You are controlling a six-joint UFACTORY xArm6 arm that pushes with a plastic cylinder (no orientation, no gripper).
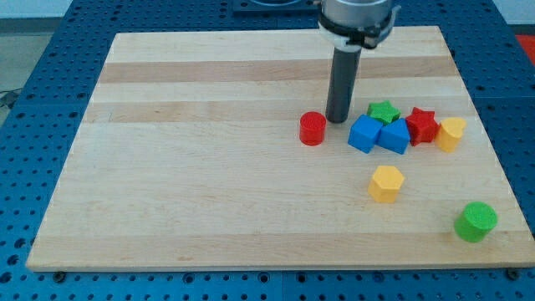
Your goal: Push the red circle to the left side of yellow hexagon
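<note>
The red circle (pixel 313 128) stands on the wooden board (pixel 201 167), right of the view's middle. My tip (pixel 338 120) is down on the board just to the right of the red circle, a small gap apart, and left of the blue blocks. The yellow hexagon (pixel 386 183) lies below and to the right of the red circle.
A cluster sits right of my tip: a blue block (pixel 364 134), a second blue block (pixel 394 136), a green star (pixel 384 111), a red star (pixel 422 124) and a yellow block (pixel 451 133). A green circle (pixel 476 221) is at the lower right.
</note>
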